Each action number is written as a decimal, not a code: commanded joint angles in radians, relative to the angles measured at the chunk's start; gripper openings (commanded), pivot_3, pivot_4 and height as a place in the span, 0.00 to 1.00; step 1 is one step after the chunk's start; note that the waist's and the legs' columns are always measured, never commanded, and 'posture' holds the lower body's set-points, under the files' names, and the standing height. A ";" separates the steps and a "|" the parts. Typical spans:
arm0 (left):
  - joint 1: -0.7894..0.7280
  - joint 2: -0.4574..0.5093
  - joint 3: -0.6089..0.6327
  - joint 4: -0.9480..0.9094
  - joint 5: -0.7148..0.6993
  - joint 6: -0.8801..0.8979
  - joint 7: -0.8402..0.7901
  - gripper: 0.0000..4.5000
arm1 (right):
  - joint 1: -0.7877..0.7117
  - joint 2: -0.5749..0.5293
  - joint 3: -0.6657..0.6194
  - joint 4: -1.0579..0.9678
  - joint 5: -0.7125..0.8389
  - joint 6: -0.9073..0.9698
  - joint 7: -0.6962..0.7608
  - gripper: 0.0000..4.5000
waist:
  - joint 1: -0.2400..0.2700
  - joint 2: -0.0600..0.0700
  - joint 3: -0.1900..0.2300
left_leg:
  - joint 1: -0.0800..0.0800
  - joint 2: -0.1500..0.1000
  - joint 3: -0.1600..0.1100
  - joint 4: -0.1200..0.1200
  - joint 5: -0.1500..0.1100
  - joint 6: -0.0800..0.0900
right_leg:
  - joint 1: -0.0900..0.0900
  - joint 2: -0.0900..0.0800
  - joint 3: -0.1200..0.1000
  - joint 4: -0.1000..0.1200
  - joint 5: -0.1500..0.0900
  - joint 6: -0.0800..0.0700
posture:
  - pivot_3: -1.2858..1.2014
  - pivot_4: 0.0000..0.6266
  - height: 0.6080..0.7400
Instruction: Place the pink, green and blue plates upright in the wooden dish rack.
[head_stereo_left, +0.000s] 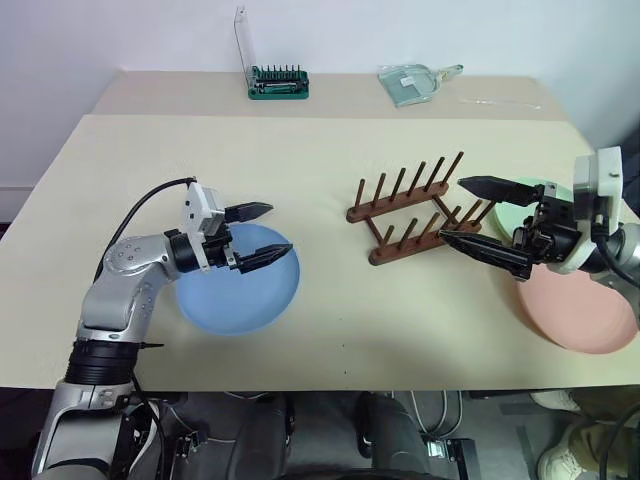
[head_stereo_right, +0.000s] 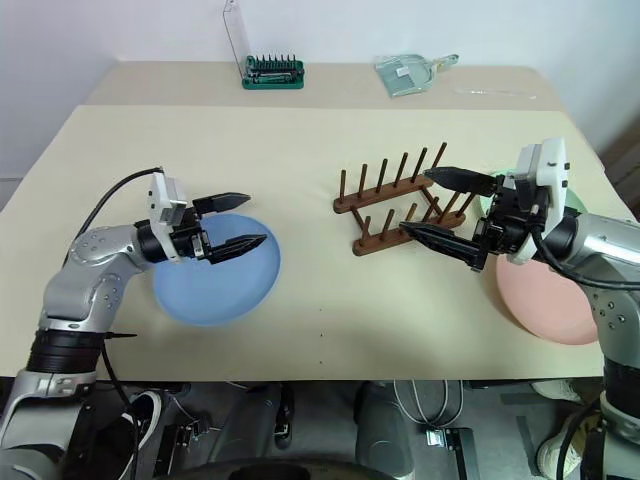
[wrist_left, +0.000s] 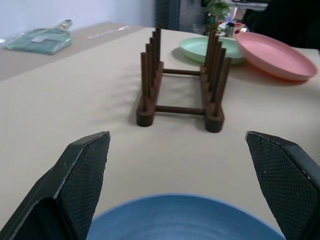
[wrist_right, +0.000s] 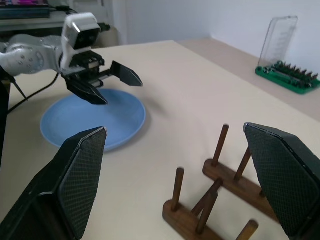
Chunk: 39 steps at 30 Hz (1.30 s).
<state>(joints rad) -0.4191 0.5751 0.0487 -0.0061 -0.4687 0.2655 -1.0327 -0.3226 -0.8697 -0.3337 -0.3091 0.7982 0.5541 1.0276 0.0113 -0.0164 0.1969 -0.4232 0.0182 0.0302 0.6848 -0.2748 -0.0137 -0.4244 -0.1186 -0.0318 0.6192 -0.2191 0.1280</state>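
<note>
Your beige table (head_stereo_left: 320, 330) carries everything. The blue plate (head_stereo_left: 240, 295) lies flat directly beneath your left pincer (head_stereo_left: 262, 234), whose fingers spread wide and hold nothing. The pink plate (head_stereo_left: 580, 310) lies tilted under your right pincer (head_stereo_left: 470, 212), also spread wide and empty, with the green plate (wrist_left: 200, 49) just behind it. The wooden dish rack (head_stereo_left: 410, 210), no plate in it, stands right at the right pincer's fingertips.

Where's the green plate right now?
The green plate lies flat on the table's right side, just beyond the wooden rack, beside the pink plate.
</note>
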 joint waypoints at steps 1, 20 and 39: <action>-0.007 -0.012 0.037 -0.031 -0.025 -0.019 0.013 1.00 | -0.048 0.005 0.015 0.021 -0.011 -0.028 0.011 1.00 | 0.000 0.000 0.000 | 0.000 0.000 0.000 0.000 0.000 0.000 | 0.000 0.000 0.000 0.000 0.000 0.000 | 0.52 0.24 0.88; -0.045 0.033 0.046 -0.046 -0.015 -0.001 0.016 1.00 | -0.115 0.068 0.085 0.137 -0.129 -0.176 0.056 1.00 | 0.001 0.000 0.000 | 0.000 0.000 0.000 0.001 0.000 0.000 | 0.000 0.000 0.000 0.000 0.000 0.000 | 0.52 0.24 0.88; -0.247 -0.078 -0.345 -0.145 0.124 0.376 0.146 1.00 | 0.177 0.053 -0.063 0.031 -0.159 -0.231 0.022 1.00 | 0.003 0.000 0.000 | 0.000 -0.001 0.000 0.001 0.000 0.000 | 0.001 0.000 0.000 0.000 0.000 0.000 | 0.52 0.24 0.88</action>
<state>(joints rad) -0.6308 0.5184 -0.2657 -0.1663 -0.3870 0.6327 -0.9199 -0.1753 -0.7861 -0.3347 -0.2257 0.6465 0.3395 1.0458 0.0146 -0.0162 0.1967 -0.4235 0.0176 0.0296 0.6857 -0.2747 -0.0136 -0.4231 -0.1185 -0.0320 0.6190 -0.2191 0.1282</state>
